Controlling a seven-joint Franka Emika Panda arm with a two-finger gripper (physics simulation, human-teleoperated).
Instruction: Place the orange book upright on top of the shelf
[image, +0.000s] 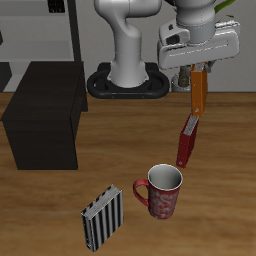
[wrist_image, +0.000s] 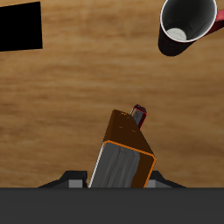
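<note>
My gripper (image: 198, 68) is shut on the orange book (image: 199, 91) and holds it by its upper end, hanging upright in the air above the table. In the wrist view the orange book (wrist_image: 122, 157) shows end-on between the jaws, with its pale grey patch toward the camera. The shelf (image: 45, 125), a low matte black cabinet with a flat top, stands at the table's far side from the book; it is out of the wrist view (wrist_image: 19, 26). The book is well apart from the shelf.
A dark red book (image: 187, 141) stands upright just under the held book; its top shows in the wrist view (wrist_image: 138, 114). A red patterned mug (image: 162, 190) stands nearer the front edge, also in the wrist view (wrist_image: 186, 24). A black-and-white striped book (image: 102, 216) stands near the front edge.
</note>
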